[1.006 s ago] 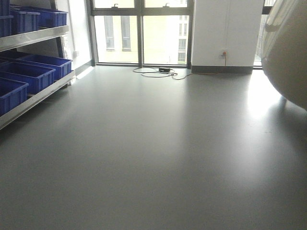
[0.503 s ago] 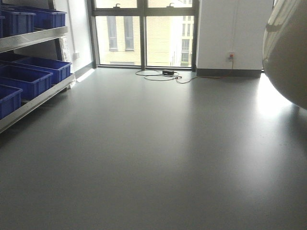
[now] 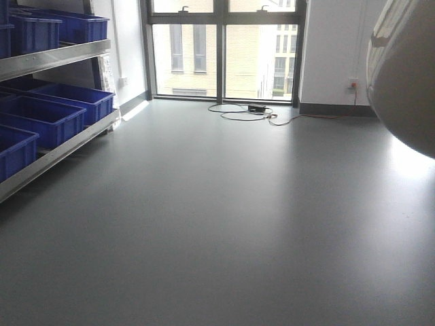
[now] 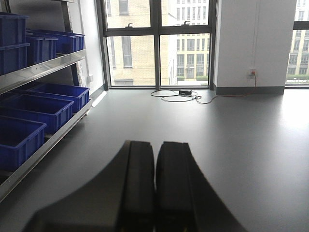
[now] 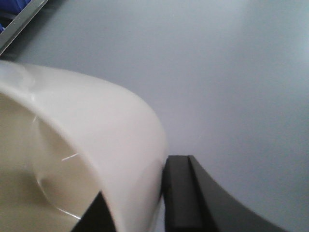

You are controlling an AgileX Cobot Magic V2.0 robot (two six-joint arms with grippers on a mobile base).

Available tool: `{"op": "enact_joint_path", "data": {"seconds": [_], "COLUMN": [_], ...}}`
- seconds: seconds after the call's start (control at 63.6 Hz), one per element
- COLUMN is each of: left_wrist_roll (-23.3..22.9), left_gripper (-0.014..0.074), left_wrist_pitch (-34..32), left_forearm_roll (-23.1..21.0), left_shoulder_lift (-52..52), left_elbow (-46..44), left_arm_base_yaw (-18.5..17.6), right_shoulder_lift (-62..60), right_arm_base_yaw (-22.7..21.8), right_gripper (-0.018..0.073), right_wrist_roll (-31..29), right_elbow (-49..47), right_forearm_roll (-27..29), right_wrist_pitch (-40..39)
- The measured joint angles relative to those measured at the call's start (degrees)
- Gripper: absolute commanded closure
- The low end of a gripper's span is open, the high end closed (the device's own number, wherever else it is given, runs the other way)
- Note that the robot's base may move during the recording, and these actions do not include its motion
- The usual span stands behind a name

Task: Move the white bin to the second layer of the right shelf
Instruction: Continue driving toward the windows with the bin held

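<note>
The white bin (image 3: pixel 408 75) fills the right edge of the front view, held up off the grey floor. In the right wrist view its cream wall (image 5: pixel 96 125) curves across the lower left. My right gripper (image 5: pixel 140 176) is shut on that wall, one black finger (image 5: pixel 178 193) outside and the other inside the mouth. My left gripper (image 4: pixel 155 144) is shut with nothing in it, its two black fingers pressed together above the floor. The right shelf second layer is out of view.
A steel rack (image 3: pixel 61 58) with several blue crates (image 3: pixel 41 119) runs along the left side, also seen in the left wrist view (image 4: pixel 43 104). Cables and a black box (image 3: pixel 248 110) lie on the floor before the tall windows (image 3: pixel 217 54). A white wall (image 3: pixel 329 54) stands to the right.
The front view has swung to the left: the windows, cables and wall have shifted right in the frame. The white bin stays at the right edge, held.
</note>
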Motion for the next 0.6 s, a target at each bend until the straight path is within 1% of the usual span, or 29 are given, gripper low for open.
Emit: {"op": "enact_joint_path", "data": {"seconds": [0.597], "left_wrist_roll": [0.0], "left_gripper": [0.0512], "left_wrist_pitch": [0.0], "left_forearm_roll": [0.0], "left_shoulder_lift": [0.0], "left_elbow": [0.0], "left_arm_base_yaw": [0.0], "right_shoulder_lift": [0.0], "right_arm_base_yaw": [0.1], "right_gripper": [0.0503], "right_wrist_roll": [0.0], "right_elbow": [0.0], "right_forearm_roll": [0.0], "right_wrist_pitch": [0.0]}}
